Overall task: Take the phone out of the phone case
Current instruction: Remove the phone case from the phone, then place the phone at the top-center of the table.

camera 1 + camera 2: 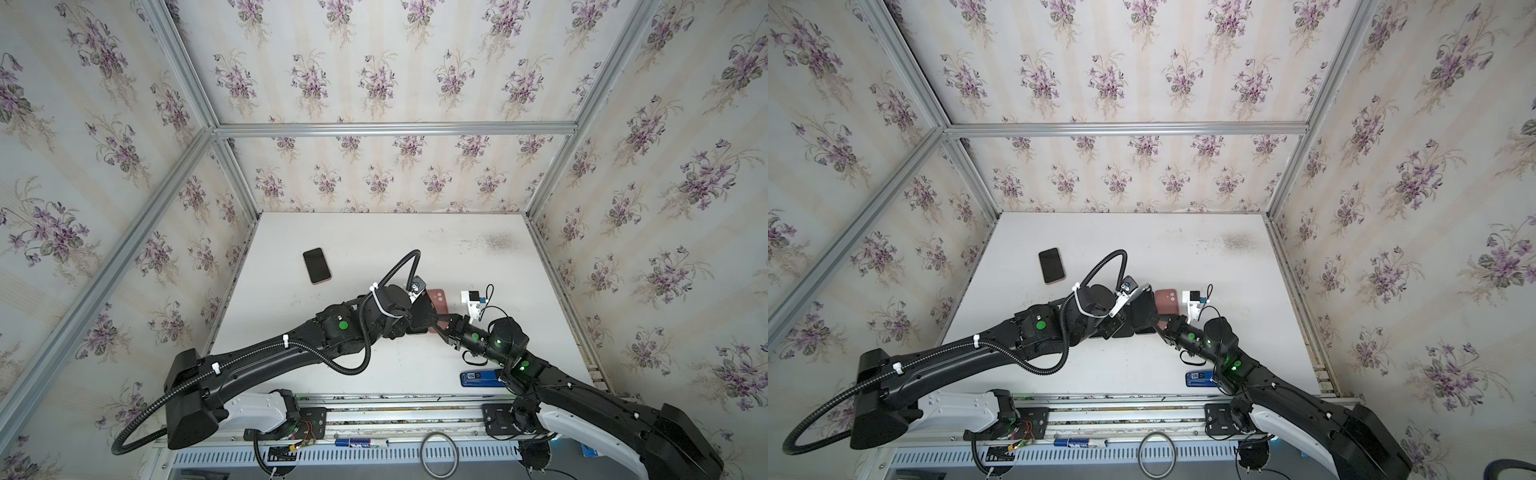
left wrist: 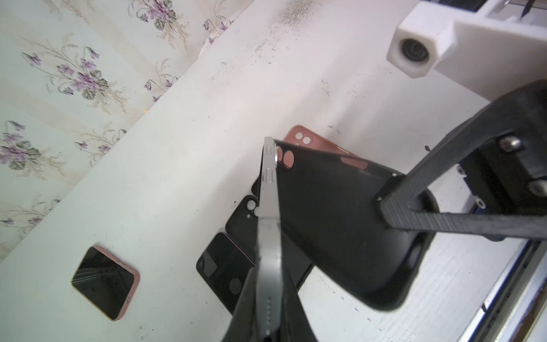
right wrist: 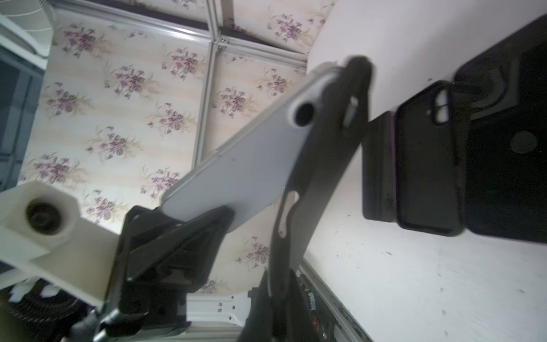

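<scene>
While both sets of jaws are clamped tight, the right gripper (image 2: 387, 213) pinches the rim of the case (image 2: 334, 213) and the left gripper (image 2: 268, 296) holds the base of the phone (image 2: 268, 177). Case and phone splay apart lengthwise, apparently meeting only at the camera ends farthest from the grippers.

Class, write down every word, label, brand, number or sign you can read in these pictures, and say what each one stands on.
No text can be read clearly.
Blue box on the table: white label with dark marks, too small to read.
Blue and white tube by the front rail: print blurred, unreadable.
</scene>
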Controlling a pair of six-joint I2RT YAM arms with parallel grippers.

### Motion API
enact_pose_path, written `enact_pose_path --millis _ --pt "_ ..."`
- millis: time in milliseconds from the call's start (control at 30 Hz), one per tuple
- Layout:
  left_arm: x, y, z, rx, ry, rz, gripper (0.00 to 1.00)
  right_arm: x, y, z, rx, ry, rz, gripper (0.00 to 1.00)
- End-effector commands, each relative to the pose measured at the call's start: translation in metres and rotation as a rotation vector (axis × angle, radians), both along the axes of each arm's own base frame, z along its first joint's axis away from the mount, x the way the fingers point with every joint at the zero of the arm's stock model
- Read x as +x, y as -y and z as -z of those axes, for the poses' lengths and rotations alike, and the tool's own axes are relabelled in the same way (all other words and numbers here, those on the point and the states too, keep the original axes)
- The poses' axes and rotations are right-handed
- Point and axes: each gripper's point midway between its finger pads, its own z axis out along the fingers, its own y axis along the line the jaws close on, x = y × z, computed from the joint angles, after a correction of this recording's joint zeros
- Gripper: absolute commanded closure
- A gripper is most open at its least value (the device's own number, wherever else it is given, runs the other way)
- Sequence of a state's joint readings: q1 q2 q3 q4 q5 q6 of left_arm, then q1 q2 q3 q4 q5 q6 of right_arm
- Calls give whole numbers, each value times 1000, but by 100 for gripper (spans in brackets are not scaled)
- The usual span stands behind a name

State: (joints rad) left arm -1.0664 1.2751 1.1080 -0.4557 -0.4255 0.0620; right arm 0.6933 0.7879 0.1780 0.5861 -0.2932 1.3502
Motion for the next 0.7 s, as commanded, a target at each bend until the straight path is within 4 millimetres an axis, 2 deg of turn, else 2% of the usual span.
enact_pose_path --millis 0,133,267,467,667 --pt "14 -4 -21 25 94 -22 100 2 9 13 -60 -43 52 100" --pt "27 -7 -38 41 136 -22 100 3 12 17 -65 -76 70 100" --pt "44 -12 -44 88 168 -33 100 7 8 19 -83 -96 67 100" --pt "72 -30 -35 194 181 -49 100 23 -3 18 -115 -121 48 100" --pt "102 -55 -19 299 168 -72 100 54 -24 17 -131 -151 21 100"
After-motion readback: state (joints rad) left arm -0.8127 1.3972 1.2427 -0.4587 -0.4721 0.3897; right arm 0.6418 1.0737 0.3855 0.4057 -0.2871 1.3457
